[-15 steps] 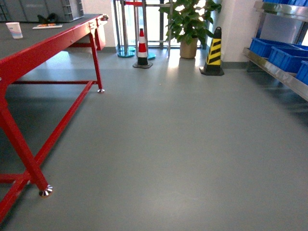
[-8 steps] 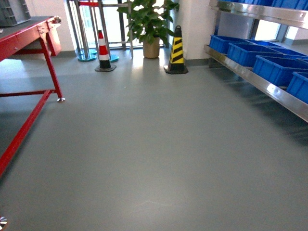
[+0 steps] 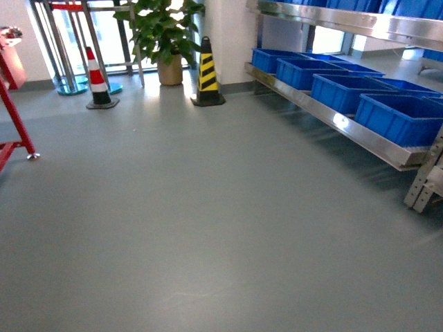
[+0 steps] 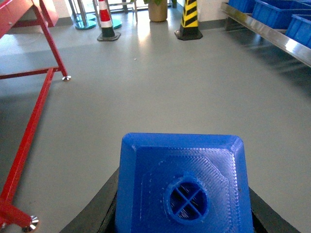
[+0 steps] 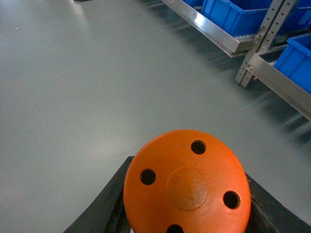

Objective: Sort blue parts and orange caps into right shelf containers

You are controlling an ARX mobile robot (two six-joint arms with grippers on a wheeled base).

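1. Left claw (image 4: 182, 221): its dark fingers (image 4: 99, 213) press against both sides of a blue part (image 4: 182, 187), pinching it. The part fills the 6 o'clock area of the left wrist view, its end face turned to the camera with a round cross-barred opening in the middle.
2. Right claw (image 5: 187, 213): its dark fingers (image 5: 109, 206) close on an orange cap (image 5: 187, 182), which sits at 6 o'clock in the right wrist view. The cap's flat end faces the camera and shows four small holes around a raised centre disc.
3. Neither claw shows in the head view.
4. Shelf (image 3: 360, 135): a stainless-steel rack running from 1 o'clock toward 3 o'clock in the head view, with a second shiny rail above it at the top edge.
5. Right shelf containers (image 3: 398, 117): a row of blue crates stands on the lower level of the shelf, side by side, open tops upward. More blue crates show on the rack in the right wrist view, at 1 to 3 o'clock.
6. Floor (image 3: 208, 221): plain grey, taking up most of every view.
7. At 11 to 12 o'clock in the head view stand a red-and-white cone (image 3: 99, 81), a potted plant (image 3: 163, 34) and a yellow-and-black cone (image 3: 208, 75), the plant between the two cones.
8. A red-framed surface (image 4: 29, 121) stands at 9 o'clock in the left wrist view; only its legs and braces show.
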